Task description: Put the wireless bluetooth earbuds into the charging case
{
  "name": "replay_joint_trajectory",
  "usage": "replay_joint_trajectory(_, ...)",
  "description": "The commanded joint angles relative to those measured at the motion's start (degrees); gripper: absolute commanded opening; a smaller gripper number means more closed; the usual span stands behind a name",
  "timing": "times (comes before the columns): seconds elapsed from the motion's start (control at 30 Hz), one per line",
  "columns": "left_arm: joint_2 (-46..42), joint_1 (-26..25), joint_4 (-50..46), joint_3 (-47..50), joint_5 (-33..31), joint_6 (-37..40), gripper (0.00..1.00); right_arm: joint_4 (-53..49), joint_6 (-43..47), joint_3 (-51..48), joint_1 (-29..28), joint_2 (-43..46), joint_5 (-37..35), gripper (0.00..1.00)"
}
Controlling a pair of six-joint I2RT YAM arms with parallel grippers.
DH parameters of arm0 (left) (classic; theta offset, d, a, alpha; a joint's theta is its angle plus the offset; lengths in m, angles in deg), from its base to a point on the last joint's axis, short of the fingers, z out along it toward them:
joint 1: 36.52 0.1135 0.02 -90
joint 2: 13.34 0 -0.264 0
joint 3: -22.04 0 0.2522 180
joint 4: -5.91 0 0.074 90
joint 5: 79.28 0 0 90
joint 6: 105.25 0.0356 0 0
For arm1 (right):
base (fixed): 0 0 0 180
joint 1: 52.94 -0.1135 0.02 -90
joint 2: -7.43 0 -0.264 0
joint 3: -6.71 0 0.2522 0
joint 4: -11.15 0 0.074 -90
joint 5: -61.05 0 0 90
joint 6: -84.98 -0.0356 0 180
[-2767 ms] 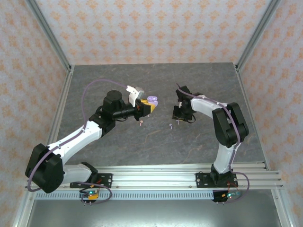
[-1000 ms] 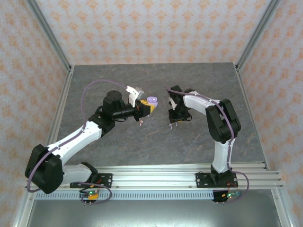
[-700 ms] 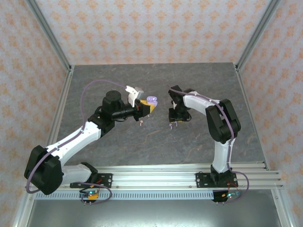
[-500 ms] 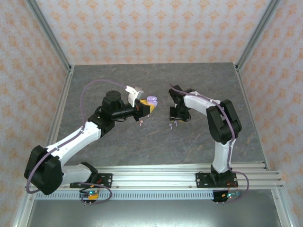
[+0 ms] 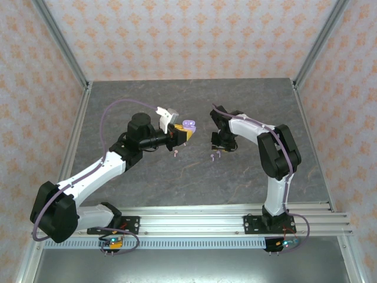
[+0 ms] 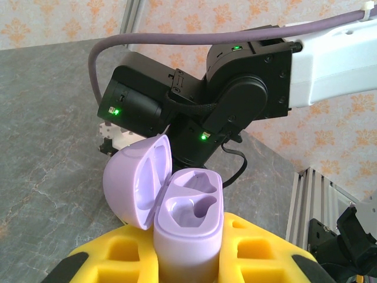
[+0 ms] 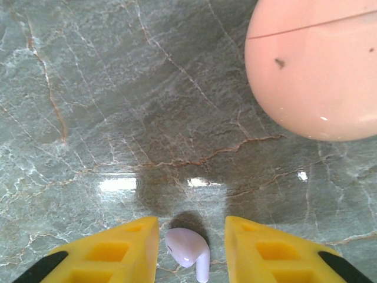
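My left gripper (image 5: 184, 132) is shut on the lilac charging case (image 6: 188, 233) and holds it upright above the table. The case's lid (image 6: 136, 180) is hinged open and both sockets are empty. My right gripper (image 7: 191, 221) is down at the table, open, its yellow fingers (image 7: 118, 250) on either side of a lilac earbud (image 7: 187, 249). That earbud lies on the stone surface with a gap to the right finger. From above, the right gripper (image 5: 219, 145) is over two tiny lilac earbuds (image 5: 213, 157). A pink earbud (image 5: 175, 153) lies below the case (image 5: 189, 125).
A closed round pink case (image 7: 318, 65) sits on the table just beyond my right gripper. The right arm's wrist (image 6: 235, 94) is close in front of the held case. Metal frame posts (image 5: 65, 53) and patterned walls border the grey stone table (image 5: 147, 100).
My right gripper has shifted slightly to the right and its jaws have widened a little around the lilac earbud. The left arm and the case have not moved.
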Motion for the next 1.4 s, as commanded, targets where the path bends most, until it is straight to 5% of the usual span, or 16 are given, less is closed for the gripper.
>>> replay_joint_trajectory(0.0,-0.6,-0.5,0.2,0.0,-0.5,0.7,0.02,-2.1,0.2,0.2,-0.1,0.9,0.0,0.35)
replay_joint_trajectory(0.7,-0.9,-0.5,0.0,0.3,-0.6,0.7,0.02,-4.4,1.1,2.1,-1.5,-2.3,-0.8,0.34)
replay_joint_trajectory(1.37,-1.0,-0.5,-0.5,0.7,-1.1,0.6,0.02,0.9,3.7,-1.4,-1.6,-0.2,-6.1,0.21)
